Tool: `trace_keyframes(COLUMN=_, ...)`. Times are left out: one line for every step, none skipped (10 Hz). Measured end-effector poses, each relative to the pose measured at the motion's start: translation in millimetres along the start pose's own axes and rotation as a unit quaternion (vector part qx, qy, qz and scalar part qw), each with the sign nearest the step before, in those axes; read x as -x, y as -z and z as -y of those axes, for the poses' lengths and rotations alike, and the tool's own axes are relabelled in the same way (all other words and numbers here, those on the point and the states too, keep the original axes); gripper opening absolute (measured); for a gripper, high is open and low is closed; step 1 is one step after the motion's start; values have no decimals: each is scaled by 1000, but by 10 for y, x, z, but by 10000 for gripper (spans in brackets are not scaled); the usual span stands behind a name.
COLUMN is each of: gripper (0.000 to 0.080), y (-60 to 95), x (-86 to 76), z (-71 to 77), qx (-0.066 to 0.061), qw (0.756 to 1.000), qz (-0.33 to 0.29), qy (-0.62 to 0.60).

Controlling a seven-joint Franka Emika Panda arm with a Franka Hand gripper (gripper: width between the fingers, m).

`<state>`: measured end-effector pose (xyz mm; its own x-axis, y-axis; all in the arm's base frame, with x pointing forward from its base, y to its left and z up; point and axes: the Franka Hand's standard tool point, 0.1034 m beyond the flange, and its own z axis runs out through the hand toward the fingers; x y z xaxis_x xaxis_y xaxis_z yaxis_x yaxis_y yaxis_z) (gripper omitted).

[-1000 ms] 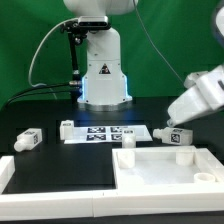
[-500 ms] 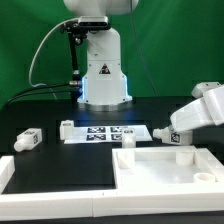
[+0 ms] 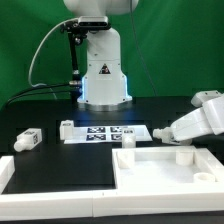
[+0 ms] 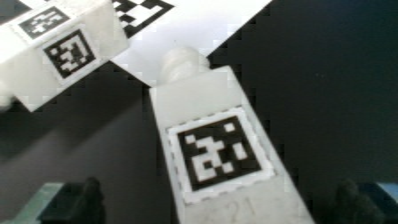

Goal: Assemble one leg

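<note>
A small white leg (image 3: 161, 132) with a black-and-white tag lies on the black table just off the marker board's end, at the exterior view's right. In the wrist view the leg (image 4: 210, 135) lies lengthwise between my fingers, tag facing up. My gripper (image 3: 171, 134) is low over it and open. One dark fingertip (image 4: 71, 204) stands on each side of the leg, with a gap between each fingertip and the leg; the gripper's middle (image 4: 217, 206) is over the leg's end. It holds nothing.
The marker board (image 3: 103, 133) lies mid-table and also shows in the wrist view (image 4: 63, 50). Two more legs (image 3: 28, 139) (image 3: 67, 129) lie at the exterior view's left. The large white tray (image 3: 160, 172) sits in front. The robot base (image 3: 103, 75) stands behind.
The arm has come down and toward the exterior view's right-hand leg; the gripper is now lower and around that leg. The leg and other parts have not moved.
</note>
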<state>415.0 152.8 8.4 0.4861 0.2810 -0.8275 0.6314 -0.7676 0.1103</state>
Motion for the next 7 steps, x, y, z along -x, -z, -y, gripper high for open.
trace_keyframes(gripper=548, y=-3, x=0, z=-6, qx=-1, qw=1000, qz=0, qy=0)
trace_keyframes(gripper=410, y=-5, x=1, z=-11, qx=-1, qw=1000, qz=0, qy=-1)
trace_keyframes(gripper=284, y=-6, x=3, z=-16, qx=-2, qw=1000, qz=1, qy=-1)
trace_keyframes(gripper=284, y=-2, x=7, z=-25, qx=-2, qw=1000, qz=1, qy=-1)
trace_keyframes(gripper=284, y=76, x=55, z=-87, qx=-6, qw=1000, qz=-1, qy=3)
trace_keyframes(gripper=284, y=252, x=215, z=-229, qx=-23, qw=1000, qz=-6, qy=2)
trace_keyframes(gripper=284, y=453, x=390, z=-451, qx=-51, qw=999, qz=-18, qy=-4)
